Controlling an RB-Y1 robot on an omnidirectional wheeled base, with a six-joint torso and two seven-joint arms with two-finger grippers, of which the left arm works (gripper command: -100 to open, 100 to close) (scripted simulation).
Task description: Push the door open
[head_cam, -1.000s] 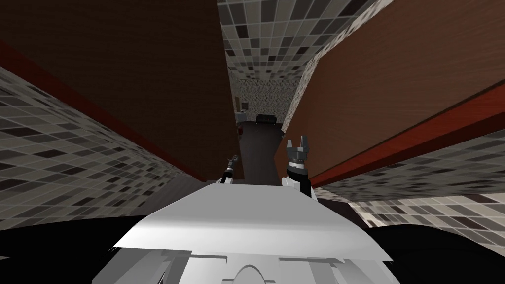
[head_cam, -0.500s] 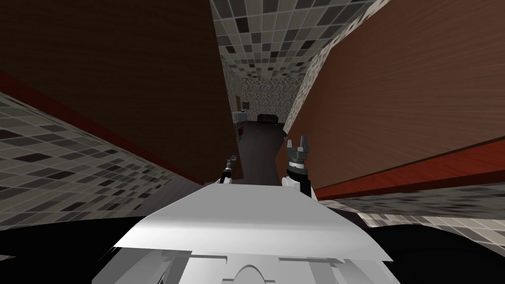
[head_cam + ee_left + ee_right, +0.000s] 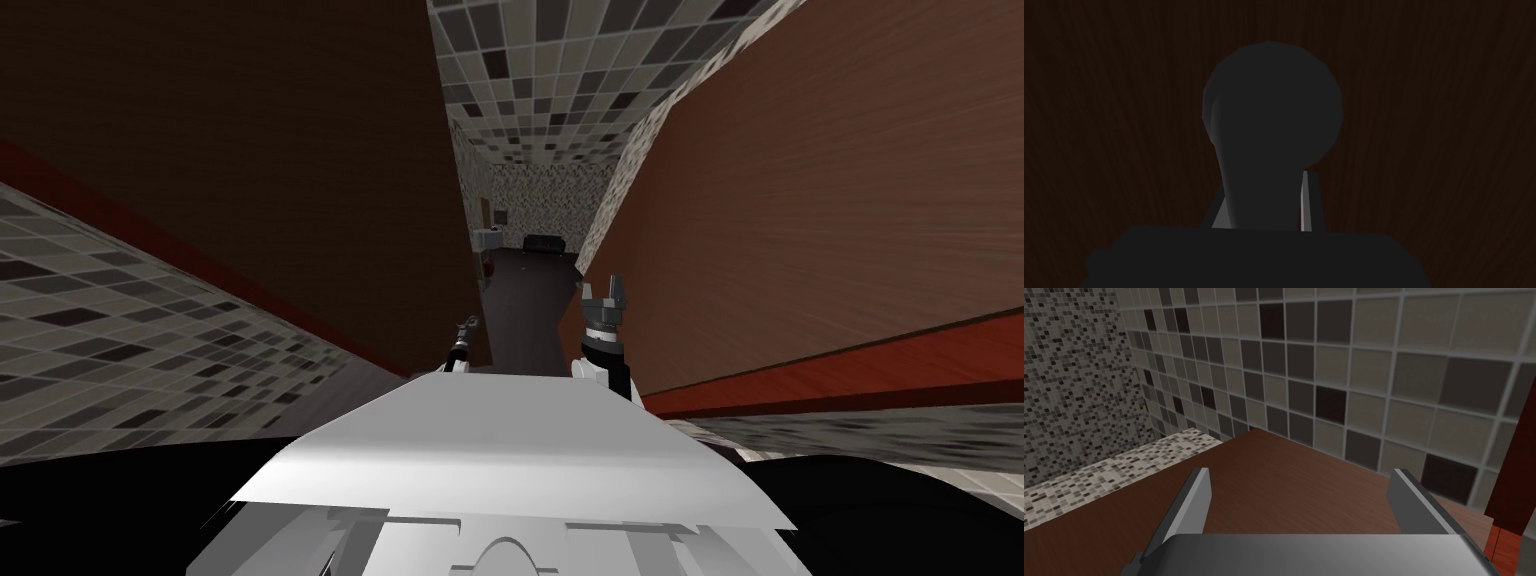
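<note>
Left gripper clamps a dark knob on the left door; right gripper stands open near a brown panel.

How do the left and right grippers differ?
The left gripper has its jaws shut on a dark knob; the right gripper has its jaws open and empty. The left gripper faces the dark door; the right gripper faces a tiled wall. Both point forward.

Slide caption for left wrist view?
Left gripper shut on a dark round knob against the dark brown door.
</note>
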